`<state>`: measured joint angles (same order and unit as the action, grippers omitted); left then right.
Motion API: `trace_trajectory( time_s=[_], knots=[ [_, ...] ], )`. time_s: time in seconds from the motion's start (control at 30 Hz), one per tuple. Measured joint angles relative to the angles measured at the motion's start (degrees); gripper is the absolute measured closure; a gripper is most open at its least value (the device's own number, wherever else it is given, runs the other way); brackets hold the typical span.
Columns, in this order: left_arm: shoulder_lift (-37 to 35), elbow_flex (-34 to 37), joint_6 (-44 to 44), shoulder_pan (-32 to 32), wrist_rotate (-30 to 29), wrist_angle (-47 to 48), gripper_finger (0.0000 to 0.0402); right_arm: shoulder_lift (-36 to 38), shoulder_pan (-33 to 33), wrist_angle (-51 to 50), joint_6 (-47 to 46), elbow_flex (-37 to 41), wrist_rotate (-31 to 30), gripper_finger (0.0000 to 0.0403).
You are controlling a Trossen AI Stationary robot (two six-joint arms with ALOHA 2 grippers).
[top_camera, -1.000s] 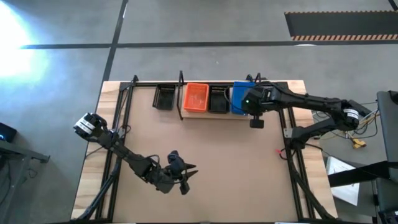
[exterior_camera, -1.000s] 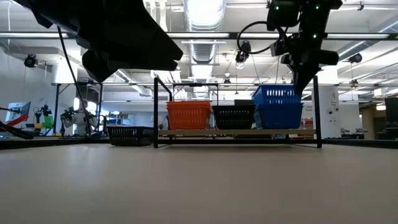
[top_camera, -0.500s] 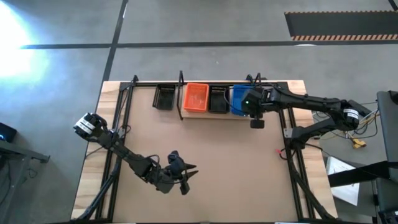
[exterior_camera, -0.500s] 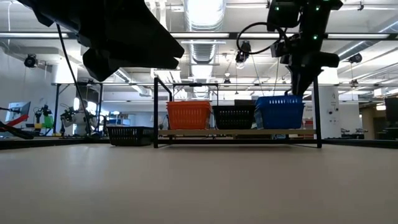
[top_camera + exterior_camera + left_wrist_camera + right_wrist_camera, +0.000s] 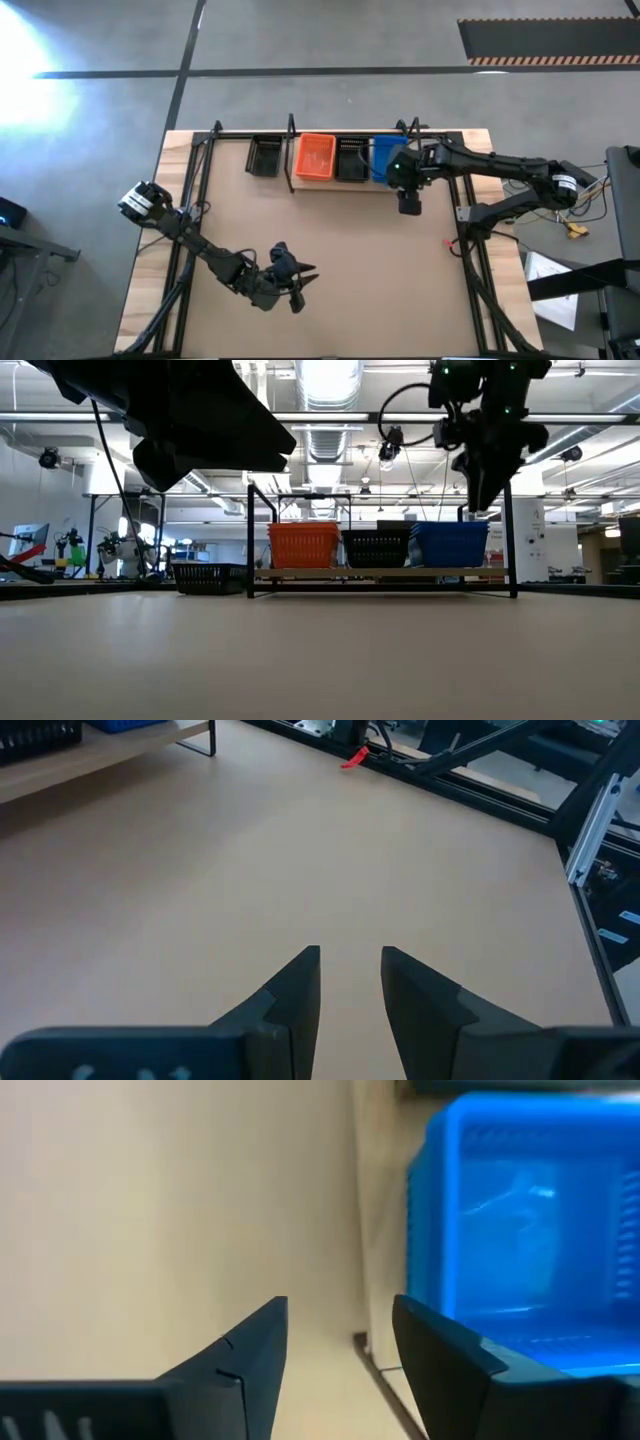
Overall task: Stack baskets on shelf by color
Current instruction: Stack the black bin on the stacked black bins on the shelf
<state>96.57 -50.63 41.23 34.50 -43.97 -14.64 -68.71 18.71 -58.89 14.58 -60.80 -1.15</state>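
A blue basket [image 5: 383, 155] [image 5: 450, 545] stands on its base at the right end of the shelf [image 5: 330, 573]. A black basket [image 5: 351, 158] and an orange basket [image 5: 316, 156] stand beside it. Another black basket [image 5: 264, 155] rests on the table left of the shelf. My right gripper [image 5: 340, 1305] [image 5: 478, 500] is open, above the blue basket's near side, fingers pointing down, nothing between them. My left gripper [image 5: 350, 955] [image 5: 300, 285] is open over the bare table near the front edge.
Black wire posts [image 5: 510, 540] rise at the shelf's ends, one close beside my right gripper. A small red object [image 5: 450, 243] lies near the table's right rail. Bare tabletop [image 5: 350, 240] stretches between the shelf and my left arm.
The blue basket has come down from a tilted, lifted hold and now stands level on the shelf next to the black one. My right gripper has let go of it and moved slightly toward the table's near edge.
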Motion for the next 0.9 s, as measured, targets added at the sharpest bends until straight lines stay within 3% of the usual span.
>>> trace_trajectory(
  time_s=[0.17, 0.37, 0.6, 0.77, 0.9],
  knots=[
    [0.0, 0.0, 0.0, 0.0, 0.0, 0.0, 0.031, -0.2, -0.1, 1.6, 0.5, 3.2, -1.1, 0.0255],
    [0.0, 0.0, -0.1, 0.0, 0.0, -0.1, 0.031, -0.2, -0.1, 2.6, 0.6, 4.2, -9.5, 0.0285],
    [0.0, 0.0, -0.2, 0.1, 0.0, 0.1, 0.031, 0.3, -1.6, 2.5, -2.1, 3.3, -7.3, 0.0307],
    [-3.7, -0.5, -2.7, 1.6, 0.4, 5.1, 0.0311, 1.1, -8.3, 6.5, -9.8, 4.8, -3.5, 0.0323],
    [-11.9, -0.9, -2.6, 2.4, 0.3, 17.1, 0.0311, 1.1, -18.5, 13.1, -13.6, 8.1, -3.5, 0.0333]
  ],
)
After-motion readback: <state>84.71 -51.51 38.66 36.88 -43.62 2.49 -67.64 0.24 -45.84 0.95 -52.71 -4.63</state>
